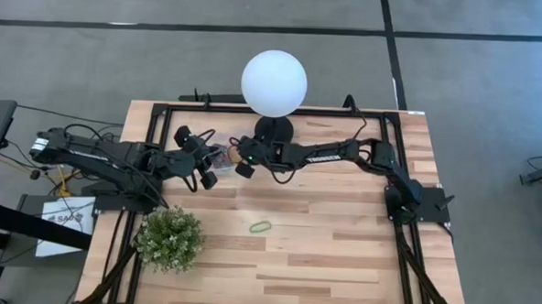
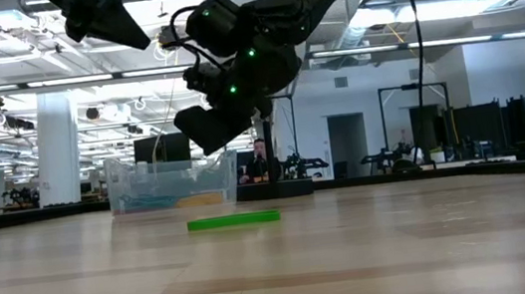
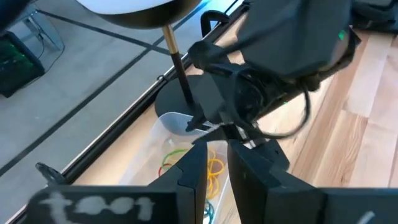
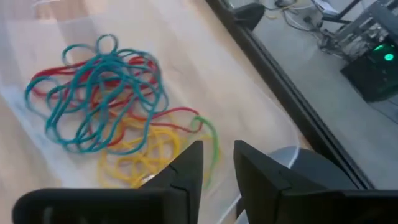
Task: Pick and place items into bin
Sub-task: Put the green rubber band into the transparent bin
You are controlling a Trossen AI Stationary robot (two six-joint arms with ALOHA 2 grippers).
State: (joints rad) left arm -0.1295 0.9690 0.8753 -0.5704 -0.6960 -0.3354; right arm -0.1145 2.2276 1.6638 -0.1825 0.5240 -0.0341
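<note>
The clear bin [image 2: 172,183] stands on the table to the left of the lamp's black base [image 1: 274,129]. It holds a heap of rubber-band items: teal [image 4: 99,93], red, yellow [image 4: 143,155] and green loops. One green band [image 1: 260,227] lies flat on the bare table nearer the front edge. My right gripper [image 4: 219,163] hangs open just above the bin, slanting down, with nothing between its fingers. My left gripper [image 3: 216,165] is higher up on the bin's left side [image 1: 208,175], its fingers a little apart and holding nothing.
A white globe lamp [image 1: 274,83] rises on a thin stem just right of the bin. A green leafy plant [image 1: 169,237] stands at the table's front left. A black frame rail [image 1: 282,108] runs along the far edge. The wooden table's right half is bare.
</note>
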